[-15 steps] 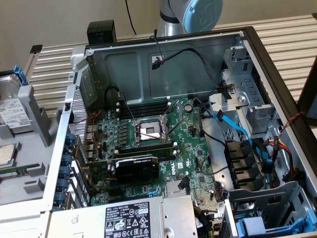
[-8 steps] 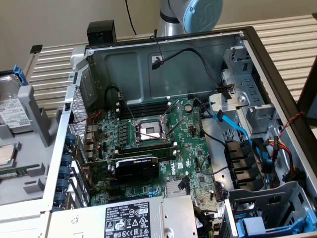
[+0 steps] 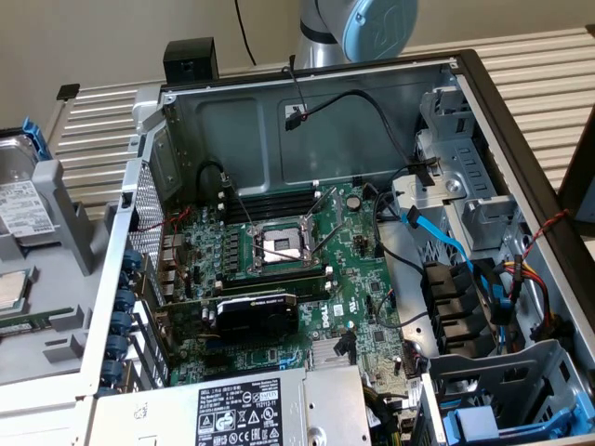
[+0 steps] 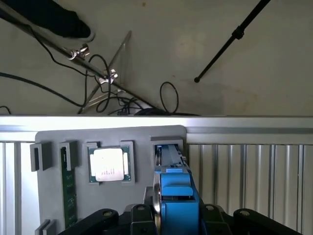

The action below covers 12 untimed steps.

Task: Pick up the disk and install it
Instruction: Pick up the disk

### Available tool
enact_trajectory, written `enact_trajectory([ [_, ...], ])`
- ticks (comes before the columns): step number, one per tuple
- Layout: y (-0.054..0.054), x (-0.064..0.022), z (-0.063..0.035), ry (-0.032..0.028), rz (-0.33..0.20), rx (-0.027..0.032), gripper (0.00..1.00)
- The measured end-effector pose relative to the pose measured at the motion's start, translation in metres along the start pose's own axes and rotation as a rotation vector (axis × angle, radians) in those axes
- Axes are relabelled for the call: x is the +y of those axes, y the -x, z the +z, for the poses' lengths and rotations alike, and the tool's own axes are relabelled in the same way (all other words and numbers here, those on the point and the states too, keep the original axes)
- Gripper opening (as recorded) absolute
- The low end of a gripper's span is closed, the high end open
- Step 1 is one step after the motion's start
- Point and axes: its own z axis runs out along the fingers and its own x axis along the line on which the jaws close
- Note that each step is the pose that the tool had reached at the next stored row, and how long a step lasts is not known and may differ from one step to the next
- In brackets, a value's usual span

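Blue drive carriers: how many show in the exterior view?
2. One frames the disk standing in the grey tray at the exterior view's left; the other carrier sits in the chassis bay at its lower right. Others may be hidden.

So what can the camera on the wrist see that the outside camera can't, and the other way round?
The wrist view adds the gripper, lined up on the blue-framed disk, plus a black stand and loose cables beyond the tray. The exterior view adds the open computer case, its motherboard, a black graphics card, the power supply and the arm's pale blue joint. Both show the grey tray holding the disk on edge, with the processor chip beside it.
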Motion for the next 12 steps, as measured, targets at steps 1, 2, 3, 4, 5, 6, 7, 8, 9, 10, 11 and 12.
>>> enact_trajectory([
  [1,0.000,0.0002,-0.0012,-0.0004,0.000,0.0012,0.37],
  [2,0.000,0.0004,-0.0026,-0.0013,0.000,0.0021,0.37],
  [3,0.001,0.0006,-0.0043,-0.0025,0.000,0.0033,0.37],
  [4,0.001,0.0008,-0.0058,-0.0035,0.000,0.0045,0.37],
  [5,0.001,0.0009,-0.0071,-0.0047,0.000,0.0057,0.37],
  [6,0.002,0.0010,-0.0087,-0.0058,0.000,0.0069,0.37],
  [7,0.002,0.0011,-0.0105,-0.0070,0.000,0.0079,0.37],
  [8,0.002,0.0011,-0.0130,-0.0083,0.000,0.0089,0.37],
  [9,0.002,0.0011,-0.0158,-0.0093,0.000,0.0097,0.37],
  [10,0.002,0.0011,-0.0187,-0.0101,0.000,0.0105,0.37],
  [11,0.002,0.0010,-0.0217,-0.0110,0.000,0.0114,0.37],
  [12,0.002,0.0010,-0.0248,-0.0120,0.000,0.0125,0.37],
])
